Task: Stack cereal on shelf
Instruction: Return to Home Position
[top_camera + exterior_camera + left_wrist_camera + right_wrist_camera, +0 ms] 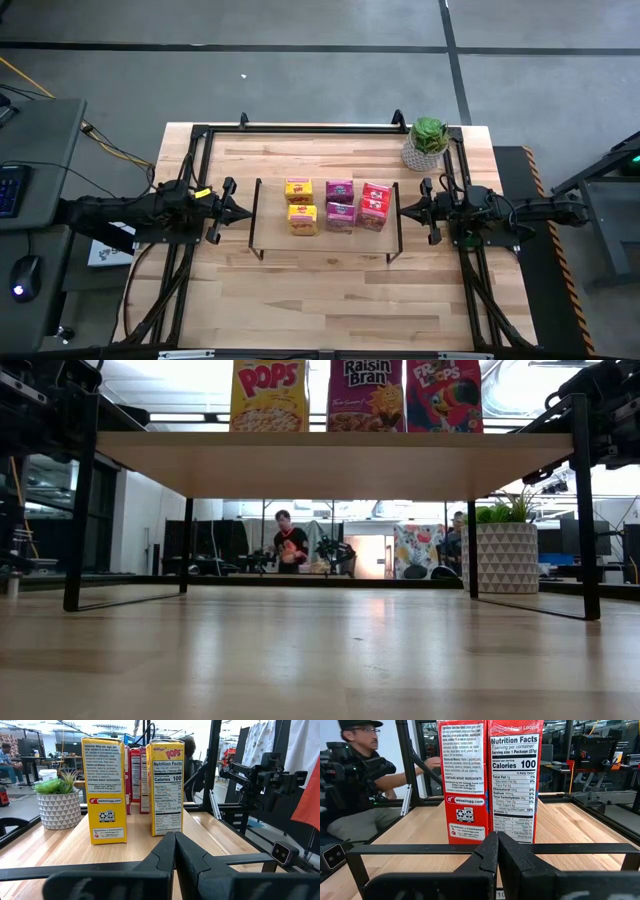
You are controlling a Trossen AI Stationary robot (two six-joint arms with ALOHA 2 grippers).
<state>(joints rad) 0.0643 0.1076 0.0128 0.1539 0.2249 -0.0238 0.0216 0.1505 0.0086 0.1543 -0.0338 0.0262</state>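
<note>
Cereal: six small printed cardboard boxes, all upright on the shelf top in three pairs. Yellow Pops pair (298,189) at the left arm's end, magenta-pink Raisin Bran pair (340,191) in the middle, red Froot Loops pair (376,195) at the right arm's end.
Shelf: low, wide light-wood board on thin black wire legs (325,245), mid-table between the two arms.
Left gripper (244,211): fingers pressed together, pinching nothing, just off the shelf end by the yellow pair.
Right gripper (404,210): same deal, closed on nothing, just off the end by the red pair.
Around: green plant in a white patterned pot (427,145) at the far corner near the right arm, apart from the shelf; person in a dark cap (355,785) beside the table.
In the way: shelf's black wire end frame crossing low in front of the boxes in both wrist views; from the right wrist, red pair hiding the other boxes.
</note>
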